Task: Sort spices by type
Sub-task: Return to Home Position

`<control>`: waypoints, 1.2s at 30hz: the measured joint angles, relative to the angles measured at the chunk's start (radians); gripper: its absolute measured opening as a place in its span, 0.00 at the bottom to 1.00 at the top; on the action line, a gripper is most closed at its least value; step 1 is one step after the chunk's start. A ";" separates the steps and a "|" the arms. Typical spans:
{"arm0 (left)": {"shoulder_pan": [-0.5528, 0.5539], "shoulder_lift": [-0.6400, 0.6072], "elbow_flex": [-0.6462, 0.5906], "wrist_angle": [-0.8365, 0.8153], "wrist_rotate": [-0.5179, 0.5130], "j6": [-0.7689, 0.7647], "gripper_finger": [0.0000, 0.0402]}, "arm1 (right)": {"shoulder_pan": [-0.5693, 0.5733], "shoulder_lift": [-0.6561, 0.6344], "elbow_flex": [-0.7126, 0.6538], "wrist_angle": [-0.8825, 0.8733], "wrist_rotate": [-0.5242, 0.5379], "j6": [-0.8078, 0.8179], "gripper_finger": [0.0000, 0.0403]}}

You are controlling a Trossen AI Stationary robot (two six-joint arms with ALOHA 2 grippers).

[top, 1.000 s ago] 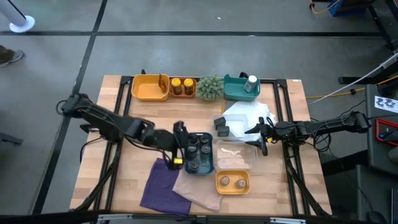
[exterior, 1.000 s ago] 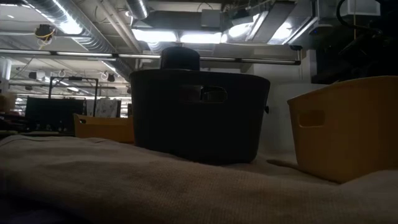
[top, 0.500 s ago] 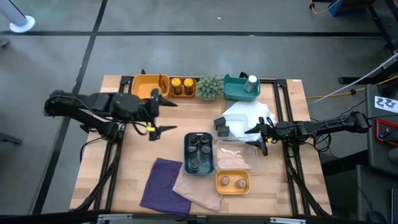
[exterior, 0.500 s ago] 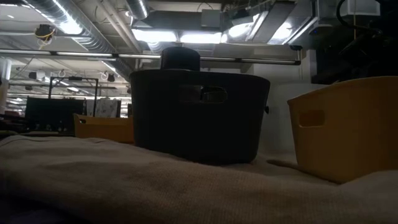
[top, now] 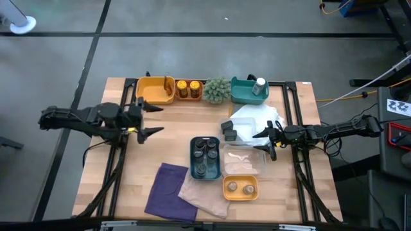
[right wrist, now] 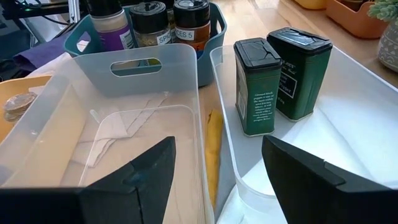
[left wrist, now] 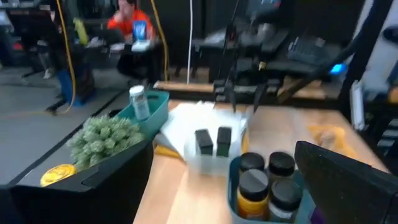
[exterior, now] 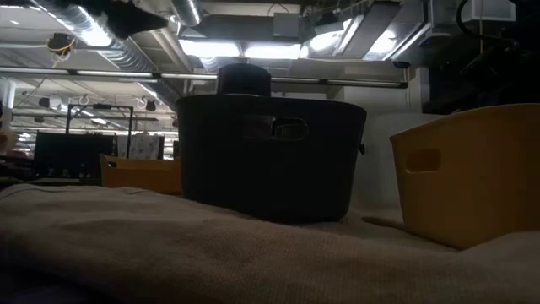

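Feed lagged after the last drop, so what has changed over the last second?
The left end effector drew back from beside the blue bin toward the left edge of the table. It is open and holds nothing. The right end effector stayed where it was, open. The blue bin and the jars in it did not move.

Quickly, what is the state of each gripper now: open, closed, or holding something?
Left gripper: open, holding nothing.
Right gripper: open, holding nothing.
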 joint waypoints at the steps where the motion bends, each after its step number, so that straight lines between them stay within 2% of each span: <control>1: 0.000 -0.040 -0.034 0.024 0.006 -0.004 0.93 | 0.000 0.000 0.000 0.000 0.000 0.000 0.60; 7: -0.002 -0.245 -0.196 0.091 0.011 -0.022 0.93 | 0.000 0.000 0.000 0.000 0.000 -0.001 0.60; 13: -0.002 -0.409 -0.291 0.104 0.011 0.000 0.93 | 0.000 0.000 0.000 0.000 0.002 -0.130 0.60; 18: -0.002 -0.528 -0.358 0.095 0.011 0.006 0.93 | 0.000 0.000 0.000 0.001 0.002 -0.130 0.60; 22: -0.001 -0.518 -0.384 0.101 0.011 0.023 0.93 | 0.000 0.000 0.001 0.008 0.007 -0.131 0.60; 27: -0.001 -0.522 -0.424 0.105 0.008 0.024 0.93 | 0.000 -0.014 0.030 0.078 0.020 -0.054 0.60; 36: -0.001 -0.522 -0.512 0.184 0.007 0.036 0.93 | 0.000 -0.130 0.043 0.084 -0.019 -0.056 0.60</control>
